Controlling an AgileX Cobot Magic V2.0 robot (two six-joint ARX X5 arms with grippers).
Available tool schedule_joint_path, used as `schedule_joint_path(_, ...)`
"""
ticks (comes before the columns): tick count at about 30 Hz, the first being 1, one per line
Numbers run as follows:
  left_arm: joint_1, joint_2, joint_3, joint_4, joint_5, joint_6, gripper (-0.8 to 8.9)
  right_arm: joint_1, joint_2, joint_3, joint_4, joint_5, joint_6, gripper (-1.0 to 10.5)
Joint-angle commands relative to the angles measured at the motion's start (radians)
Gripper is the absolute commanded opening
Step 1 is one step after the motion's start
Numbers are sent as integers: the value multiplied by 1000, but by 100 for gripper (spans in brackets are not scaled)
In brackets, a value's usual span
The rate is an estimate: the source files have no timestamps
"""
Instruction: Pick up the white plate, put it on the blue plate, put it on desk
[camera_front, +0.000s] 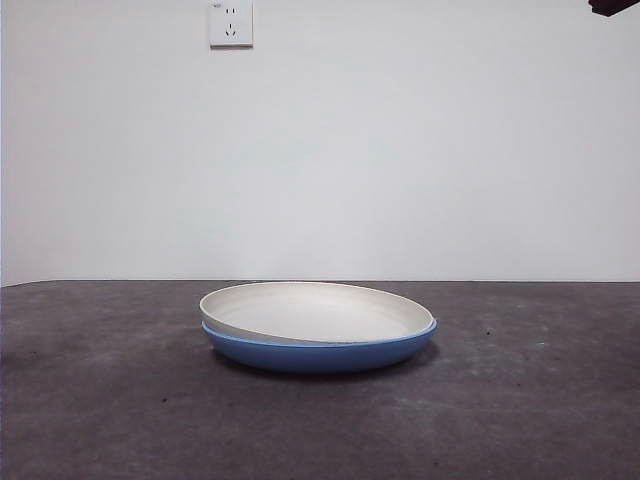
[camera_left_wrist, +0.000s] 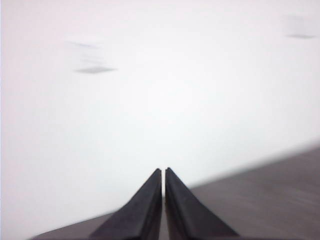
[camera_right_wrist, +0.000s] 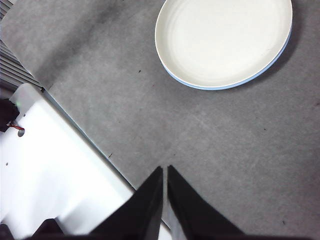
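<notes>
The desk (camera_front: 120, 400), a broad, mottled grey-brown matte top, lies bare on all sides of the stacked plates, with open room out to its far edge at the wall. The glossy blue plate (camera_front: 320, 352) sits mid-desk; the matte white plate (camera_front: 315, 312) rests inside it, slightly tilted, one rim riding higher. The right gripper (camera_right_wrist: 165, 169) hangs well apart from the plates, jaws together. The left gripper (camera_left_wrist: 163, 170) faces the wall, jaws together.
</notes>
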Motion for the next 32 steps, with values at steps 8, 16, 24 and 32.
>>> schedule_joint_path(8,74,-207,-320,-2,-214,-24,10,5,7,21,8,-2,-11,8)
schedule_joint_path(16,80,-307,-527,-7,-214,-66,10,5,7,21,8,-2,-11,8)
schedule_joint_path(24,80,-364,-616,-31,-214,-64,10,5,7,21,8,-2,-11,8)
schedule_joint_path(32,80,-364,-645,-94,-214,-71,10,5,7,21,8,-2,-11,8)
